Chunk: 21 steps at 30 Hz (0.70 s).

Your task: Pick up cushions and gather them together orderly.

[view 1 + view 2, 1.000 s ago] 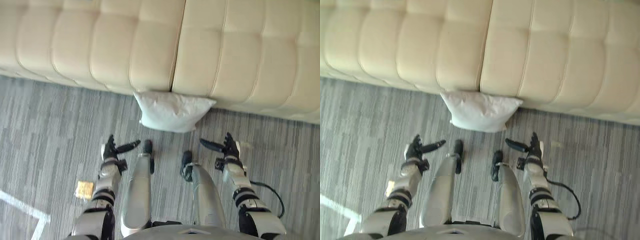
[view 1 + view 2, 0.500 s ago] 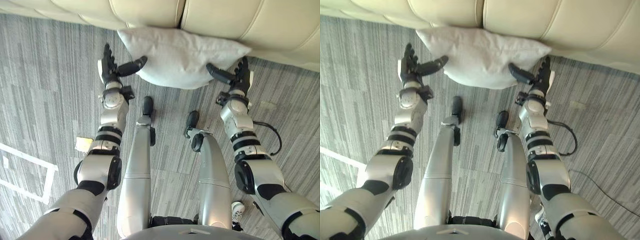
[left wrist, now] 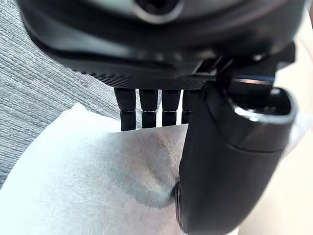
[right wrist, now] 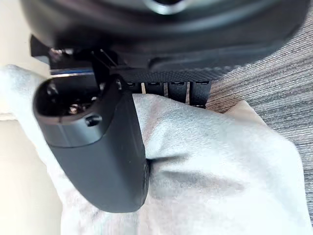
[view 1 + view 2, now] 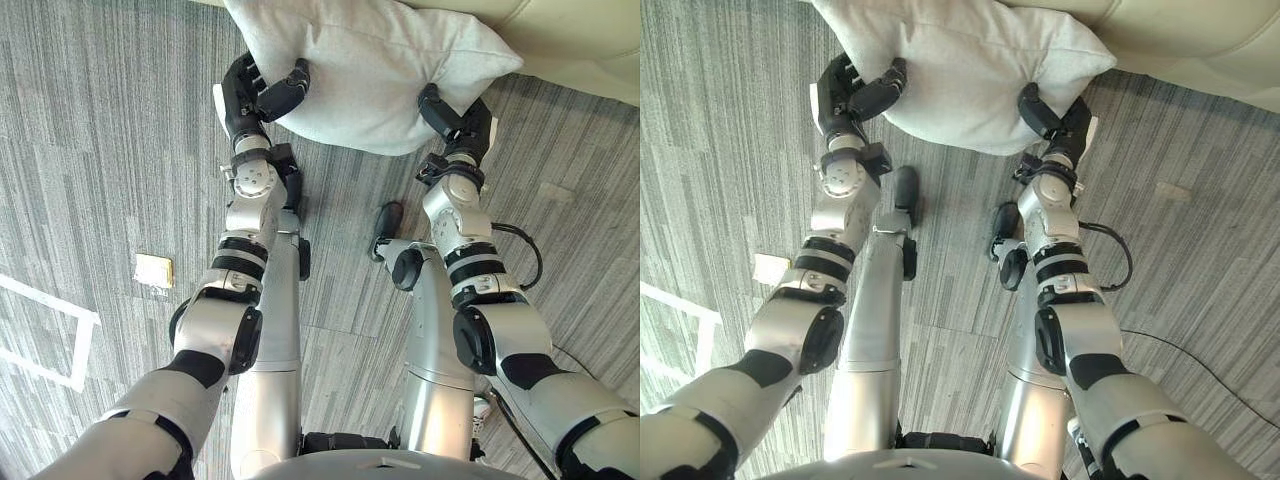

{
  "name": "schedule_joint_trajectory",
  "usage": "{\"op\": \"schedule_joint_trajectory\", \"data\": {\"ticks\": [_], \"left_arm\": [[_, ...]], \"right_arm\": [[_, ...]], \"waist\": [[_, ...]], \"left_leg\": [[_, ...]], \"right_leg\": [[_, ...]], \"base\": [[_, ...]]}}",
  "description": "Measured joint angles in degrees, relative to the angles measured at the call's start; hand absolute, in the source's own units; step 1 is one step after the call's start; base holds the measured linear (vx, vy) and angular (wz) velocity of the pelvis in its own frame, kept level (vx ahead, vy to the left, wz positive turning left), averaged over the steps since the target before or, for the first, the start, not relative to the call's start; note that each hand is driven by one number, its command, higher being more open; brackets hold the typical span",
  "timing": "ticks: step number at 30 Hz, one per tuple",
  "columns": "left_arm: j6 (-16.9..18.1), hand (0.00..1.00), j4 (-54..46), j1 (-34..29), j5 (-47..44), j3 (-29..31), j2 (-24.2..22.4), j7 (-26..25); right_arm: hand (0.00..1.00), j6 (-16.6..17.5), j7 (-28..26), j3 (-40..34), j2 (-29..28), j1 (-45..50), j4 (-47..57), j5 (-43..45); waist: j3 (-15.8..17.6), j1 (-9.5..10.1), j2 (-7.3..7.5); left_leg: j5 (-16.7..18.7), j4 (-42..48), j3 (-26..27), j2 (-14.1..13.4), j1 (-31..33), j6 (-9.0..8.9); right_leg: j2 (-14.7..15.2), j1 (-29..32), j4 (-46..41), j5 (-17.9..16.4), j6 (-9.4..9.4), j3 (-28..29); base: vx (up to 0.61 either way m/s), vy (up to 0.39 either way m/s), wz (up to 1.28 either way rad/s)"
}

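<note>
Left eye view puts the white cushion (image 5: 370,70) at the top centre of the frame, its far edge meeting the cream sofa (image 5: 590,40) in the upper right corner. Our left hand (image 5: 242,100) pinches the cushion's left edge, thumb on top and fingers beneath; our right hand (image 5: 460,125) grips the right edge the same way. Grey striped carpet (image 5: 90,150) covers the floor. At left centre lies a small tan square (image 5: 153,270), with white tape lines (image 5: 50,298) in the lower left.

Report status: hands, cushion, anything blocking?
Left hand and right hand pinching the cushion, one each side. Cushion against sofa. No obstruction seen; yellow paper on carpet, off left.
</note>
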State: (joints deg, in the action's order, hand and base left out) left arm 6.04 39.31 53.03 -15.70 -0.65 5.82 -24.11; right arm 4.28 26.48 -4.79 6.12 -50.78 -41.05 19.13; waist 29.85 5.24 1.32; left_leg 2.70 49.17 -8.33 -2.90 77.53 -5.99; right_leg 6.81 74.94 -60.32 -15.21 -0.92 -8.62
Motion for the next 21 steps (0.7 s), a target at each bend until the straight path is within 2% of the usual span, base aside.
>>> {"op": "schedule_joint_trajectory", "data": {"ticks": [2,3,4,10,14,16,18,19,21], "left_arm": [[0.0,0.0,-2.2,-2.7,0.0,-1.1,-0.1,-0.4],[0.0,0.0,-5.1,-6.0,0.0,-2.1,-0.2,-0.4],[0.0,0.0,-5.4,-6.4,0.0,-2.2,-0.2,-0.4],[0.0,0.0,-18.8,-20.1,0.5,-7.6,-0.6,-1.4],[0.2,0.0,-27.8,-28.4,2.0,-10.1,-2.3,-1.4],[0.4,0.0,-29.8,-31.2,2.4,-10.2,-2.9,-0.9],[1.4,0.0,-32.3,-37.6,2.5,-10.2,-3.7,0.1],[1.5,0.0,-32.7,-38.6,2.5,-10.2,-3.7,0.3],[1.6,0.0,-34.9,-45.1,2.5,-10.3,-3.8,1.3]], "right_arm": [[0.0,0.1,0.3,0.5,-0.5,3.4,2.5,0.0],[0.0,0.1,0.4,1.7,-0.5,7.1,5.5,0.0],[0.0,0.1,0.4,1.8,-0.6,7.5,5.9,0.0],[0.0,0.6,0.6,3.1,-4.6,24.4,21.0,-0.1],[0.0,1.6,0.7,4.6,-4.7,36.2,33.7,-3.5],[0.0,1.8,0.7,5.4,-4.6,39.2,36.6,-4.8],[0.0,2.6,-0.1,7.5,-4.1,45.9,40.9,-8.2],[0.0,2.7,-0.2,8.0,-4.0,46.9,41.5,-8.7],[0.0,2.7,-1.7,9.6,-3.5,52.5,44.2,-11.5]], "waist": [[-0.1,-0.3,0.06],[-0.2,-0.61,0.06],[-0.2,-0.61,0.07],[-0.5,-0.21,0.15],[-2.6,-0.49,0.36],[-3.2,-0.52,0.96],[-6.9,-0.58,2.09],[-7.6,-0.6,2.33],[-10.9,-0.54,2.67]], "left_leg": [[0.0,-1.2,-0.2,-0.1,-2.8,-0.14],[-0.4,-3.6,-0.1,-0.2,-6.3,-0.01],[-0.5,-3.9,0.0,-0.2,-6.7,0.02],[-2.5,-15.1,1.1,-0.9,-23.5,0.24],[-2.4,-20.0,1.6,-0.9,-33.8,0.23],[-2.3,-21.6,1.9,-0.8,-37.5,0.29],[-2.2,-25.1,2.4,-0.8,-42.8,0.52],[-2.2,-25.6,2.5,-0.9,-43.6,0.52],[-1.1,-27.4,2.9,-1.2,-48.4,0.76]], "right_leg": [[0.0,-3.0,1.2,0.0,0.0,-0.3],[0.0,-6.3,3.1,0.3,-0.08,-0.4],[0.0,-6.7,3.3,0.3,-0.05,-0.4],[-1.1,-22.6,14.2,2.3,0.16,-0.6],[-1.2,-33.6,20.2,2.8,0.19,-1.1],[-1.2,-37.2,21.8,2.8,0.33,-1.0],[-1.3,-42.5,25.6,2.9,0.76,-1.2],[-1.3,-43.2,26.2,3.0,0.84,-1.2],[-1.9,-48.6,29.8,3.1,1.33,-1.2]], "base": [[-0.01,-0.003,0.06],[-0.02,-0.007,0.06],[-0.01,-0.014,0.06],[0.05,-0.016,-0.03],[0.13,0.023,0.04],[0.14,0.031,-0.01],[0.14,0.024,-0.01],[0.12,0.017,-0.01],[0.16,0.028,-0.07]]}}
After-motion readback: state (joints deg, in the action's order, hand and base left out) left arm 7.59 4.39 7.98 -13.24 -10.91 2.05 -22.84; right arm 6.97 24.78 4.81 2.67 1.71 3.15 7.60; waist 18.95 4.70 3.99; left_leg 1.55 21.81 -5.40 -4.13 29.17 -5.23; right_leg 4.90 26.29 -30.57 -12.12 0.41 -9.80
